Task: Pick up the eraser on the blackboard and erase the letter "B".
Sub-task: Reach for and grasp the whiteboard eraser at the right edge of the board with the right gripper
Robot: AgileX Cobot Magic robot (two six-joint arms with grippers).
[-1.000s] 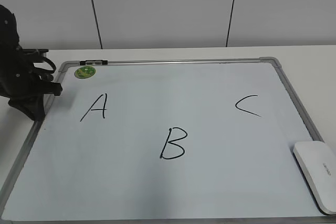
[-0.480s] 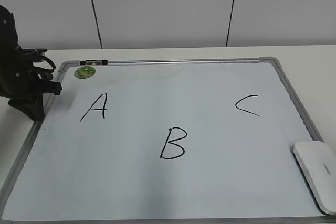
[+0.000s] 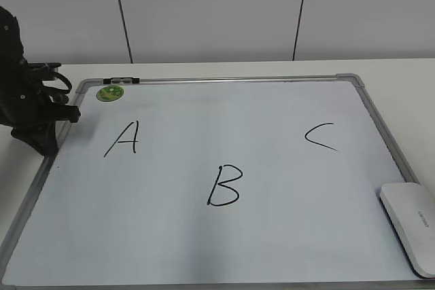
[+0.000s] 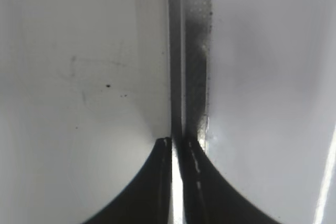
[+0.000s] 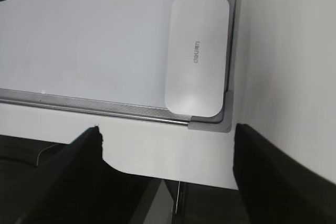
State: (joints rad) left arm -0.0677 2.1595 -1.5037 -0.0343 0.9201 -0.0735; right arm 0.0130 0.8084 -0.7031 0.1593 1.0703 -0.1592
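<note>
The blackboard is a white dry-erase board with a grey frame, lying flat. It bears a black "A", the letter "B" near the middle, and a "C". The eraser, a white rounded block with small grey print, lies in the board's near right corner; it also shows in the right wrist view. My right gripper is open and empty, hovering off the board's corner, short of the eraser. My left gripper rests shut over the board's left frame.
A small round green magnet and a black clip sit at the board's far left corner. The board's corner cap lies just beside the eraser. The white table's front edge runs under my right gripper.
</note>
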